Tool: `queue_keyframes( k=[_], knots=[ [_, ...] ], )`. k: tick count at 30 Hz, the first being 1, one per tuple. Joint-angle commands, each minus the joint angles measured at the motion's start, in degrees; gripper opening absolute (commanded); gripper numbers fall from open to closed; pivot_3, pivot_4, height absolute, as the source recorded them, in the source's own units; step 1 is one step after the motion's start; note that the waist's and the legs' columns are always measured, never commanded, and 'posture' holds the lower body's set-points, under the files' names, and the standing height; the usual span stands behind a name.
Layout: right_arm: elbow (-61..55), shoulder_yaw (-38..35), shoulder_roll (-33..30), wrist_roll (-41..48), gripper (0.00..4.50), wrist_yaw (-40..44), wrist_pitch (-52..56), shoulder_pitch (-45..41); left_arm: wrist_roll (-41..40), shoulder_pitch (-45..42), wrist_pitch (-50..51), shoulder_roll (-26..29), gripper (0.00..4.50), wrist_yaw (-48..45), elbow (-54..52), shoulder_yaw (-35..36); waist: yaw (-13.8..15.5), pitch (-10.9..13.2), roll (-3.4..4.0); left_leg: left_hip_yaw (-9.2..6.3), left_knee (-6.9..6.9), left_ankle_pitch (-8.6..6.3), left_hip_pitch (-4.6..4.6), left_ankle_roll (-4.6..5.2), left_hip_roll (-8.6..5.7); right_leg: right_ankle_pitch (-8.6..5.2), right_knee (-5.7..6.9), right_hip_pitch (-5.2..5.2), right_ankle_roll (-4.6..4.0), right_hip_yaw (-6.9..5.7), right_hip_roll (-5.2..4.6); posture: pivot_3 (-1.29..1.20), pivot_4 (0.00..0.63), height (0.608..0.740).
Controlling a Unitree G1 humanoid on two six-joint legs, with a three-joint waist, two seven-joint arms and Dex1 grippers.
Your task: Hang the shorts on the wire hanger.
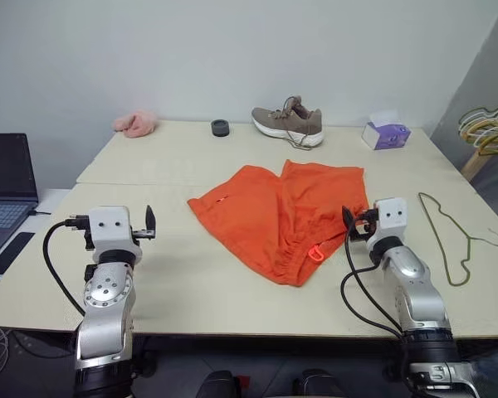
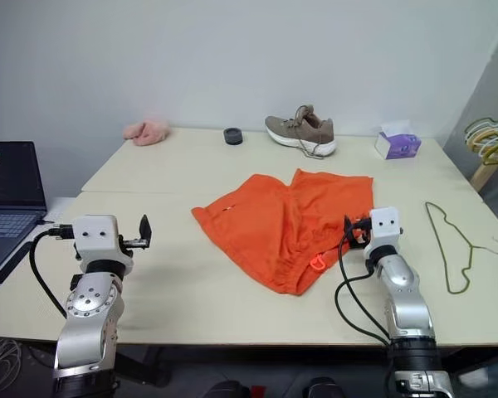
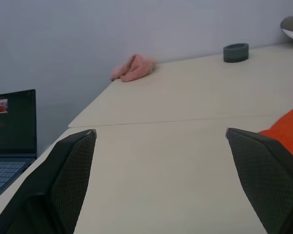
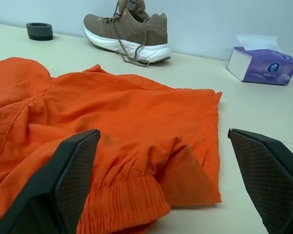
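left gripper [image 3: 158, 180]: jaws spread wide, nothing between them, hovering level over bare table [image 1: 191, 274], pointing toward the far wall
right gripper [image 4: 161, 183]: jaws spread wide too, holding nothing, level, just above the near edge of the shorts
shorts [image 1: 286, 217]: bright orange, lying flat and rumpled on the table, straight ahead of the right gripper and off to the right of the left one; gathered waistband nearest the right gripper, drawstring loop [image 1: 316, 254] just to its left
wire hanger [image 1: 448, 239]: thin olive-grey, flat on the table to the right of the right gripper, apart from the shorts, hook toward the table's right edge
shoe [image 1: 288, 123]: brown, white sole, far side of table beyond the shorts
tissue box [image 4: 262, 66]: purple, far right, beyond the right gripper
pink cloth [image 3: 133, 68]: far ahead of left gripper, by the wall
black ring [image 3: 236, 52]: far side, between cloth and shoe
laptop [image 1: 7, 186]: open, left of the left gripper, off the table
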Motion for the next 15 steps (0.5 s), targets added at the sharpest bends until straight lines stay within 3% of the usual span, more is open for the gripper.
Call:
queue_keyframes(
  k=[1,15],
  knots=[
    [-1.7,0.1,-0.6,-0.6,4.48,0.4,-1.6,-0.6,-0.3,0.2,-2.1,0.8,4.5,-2.1,-3.4,-0.8,0.0,0.0,0.0,0.0,0.0,0.0,0.0,0.0,0.0,-0.01,0.01,0.0,-0.02,0.0,0.0,0.05,0.009,0.74],
    [-4.4,2.5,-0.9,0.4,4.48,5.0,-1.2,-0.4,1.3,0.2,-3.9,1.9,4.5,-4.7,-2.2,-2.9,0.0,0.0,0.01,-0.01,-0.01,0.0,0.01,0.0,0.0,-0.06,0.01,0.0,-0.11,-0.01,0.0,0.03,0.015,0.74]
  ],
)
